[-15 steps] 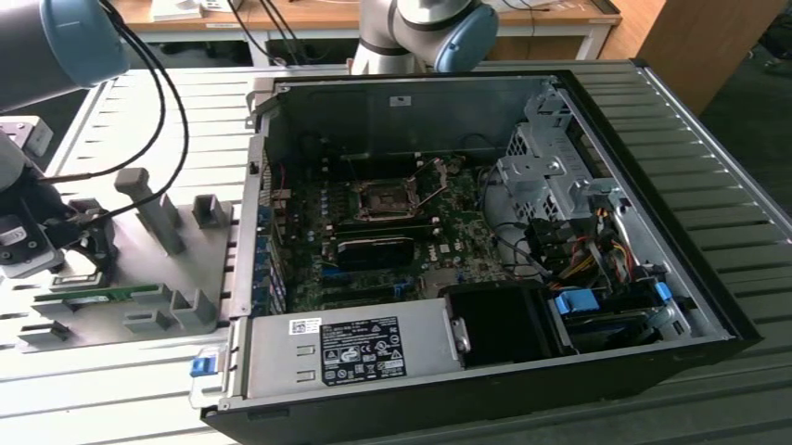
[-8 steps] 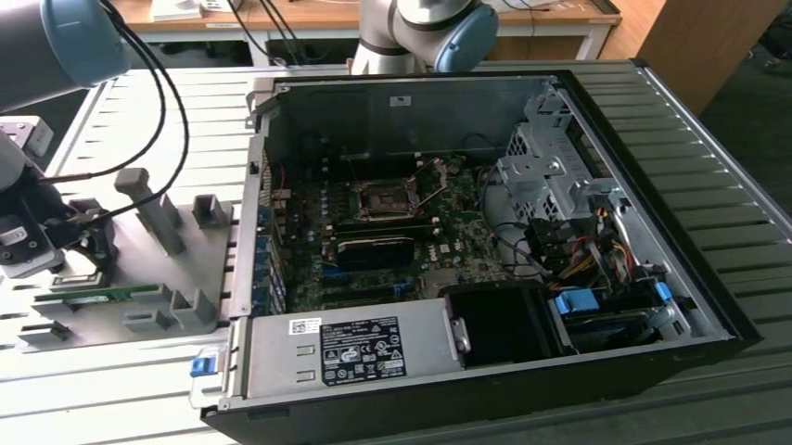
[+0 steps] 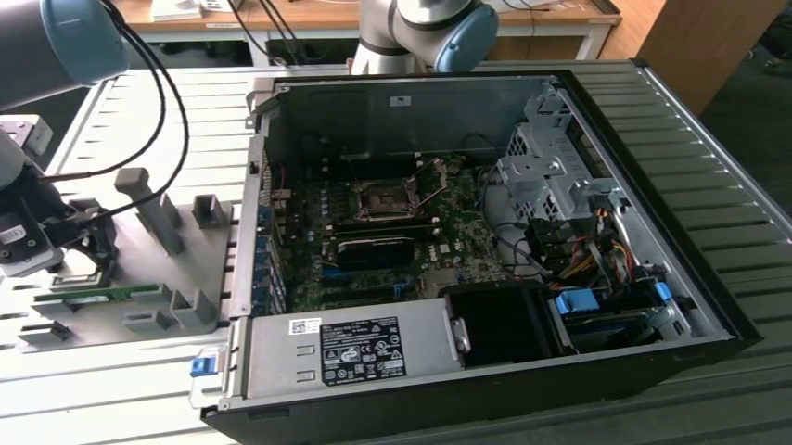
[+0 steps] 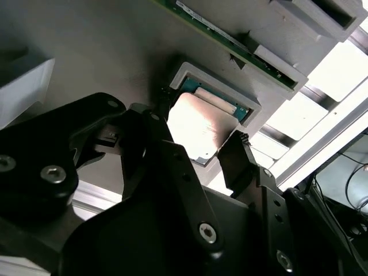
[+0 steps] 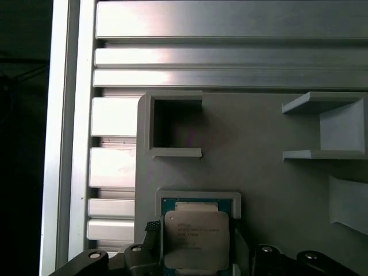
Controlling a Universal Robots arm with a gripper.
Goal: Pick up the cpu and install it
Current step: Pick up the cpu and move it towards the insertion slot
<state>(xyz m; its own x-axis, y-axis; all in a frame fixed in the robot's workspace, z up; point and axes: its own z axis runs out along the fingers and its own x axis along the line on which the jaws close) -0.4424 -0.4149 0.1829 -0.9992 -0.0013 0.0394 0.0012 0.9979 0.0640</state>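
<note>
The cpu point(image 5: 197, 238), a flat square chip with a silver-grey top, sits at its grey holder pocket point(image 5: 198, 196) on the fixture plate point(image 3: 161, 269). In the second wrist view the cpu point(image 4: 195, 123) looks slightly raised and tilted over the pocket. My gripper point(image 4: 198, 131) has one black finger at each of two opposite edges of the chip, open and just off them. In the exterior view my gripper point(image 3: 77, 252) hangs low over the plate at that view's left. The dark socket point(image 3: 381, 199) lies on the motherboard inside the open case.
The open computer case point(image 3: 644, 185) fills the middle and right of the exterior view, with a power supply point(image 3: 352, 348) at its near side. A green memory stick point(image 3: 93, 295) and grey upright holders point(image 3: 155, 209) stand on the plate. Slatted aluminium table point(image 3: 111, 389) lies all around.
</note>
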